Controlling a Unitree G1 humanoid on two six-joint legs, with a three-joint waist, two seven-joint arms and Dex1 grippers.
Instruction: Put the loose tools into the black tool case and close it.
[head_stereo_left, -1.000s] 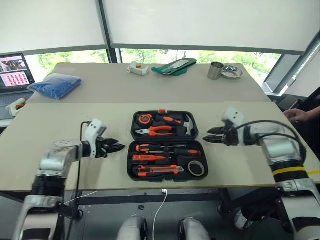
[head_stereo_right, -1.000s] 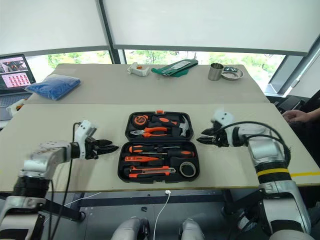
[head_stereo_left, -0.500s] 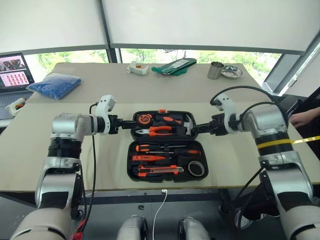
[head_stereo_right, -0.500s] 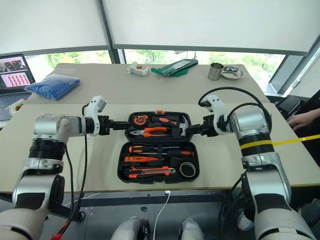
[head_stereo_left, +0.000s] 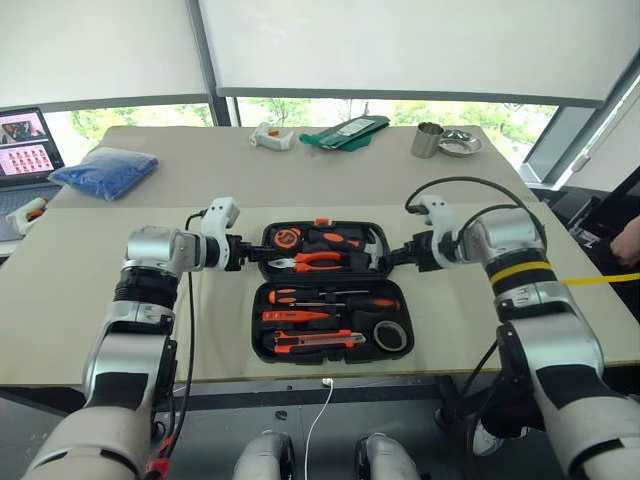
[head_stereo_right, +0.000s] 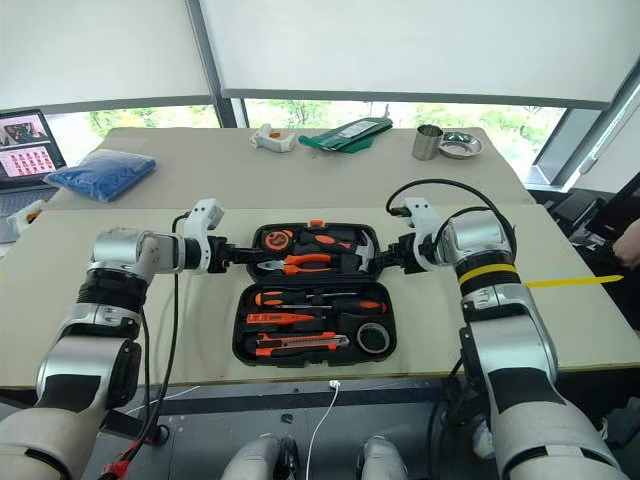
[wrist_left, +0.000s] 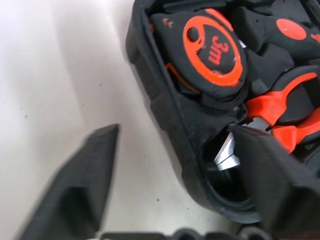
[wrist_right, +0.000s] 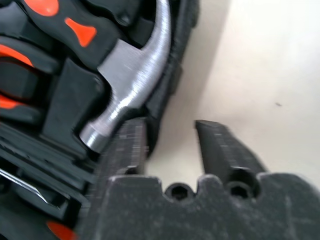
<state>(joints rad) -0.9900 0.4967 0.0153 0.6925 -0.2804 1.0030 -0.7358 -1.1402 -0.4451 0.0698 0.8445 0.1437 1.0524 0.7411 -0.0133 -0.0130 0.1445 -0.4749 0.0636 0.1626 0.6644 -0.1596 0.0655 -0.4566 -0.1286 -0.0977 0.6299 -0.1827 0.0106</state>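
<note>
Two claws at the black tool case (head_stereo_left: 325, 345) lid | left gripper (wrist_left: 170, 145) parted, straddling the lid's left wall beside the tape measure (wrist_left: 212, 47) | right gripper (wrist_right: 170, 137) parted, astride the right wall by the hammer (wrist_right: 130, 75) | case lay open on the table (head_stereo_left: 90, 280), tools slotted inside.

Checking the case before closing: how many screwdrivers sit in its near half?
3: a black-and-orange screwdriver at the back, a small all-orange screwdriver in front of it, another black-and-orange screwdriver to its right. None looks hidden.
</note>
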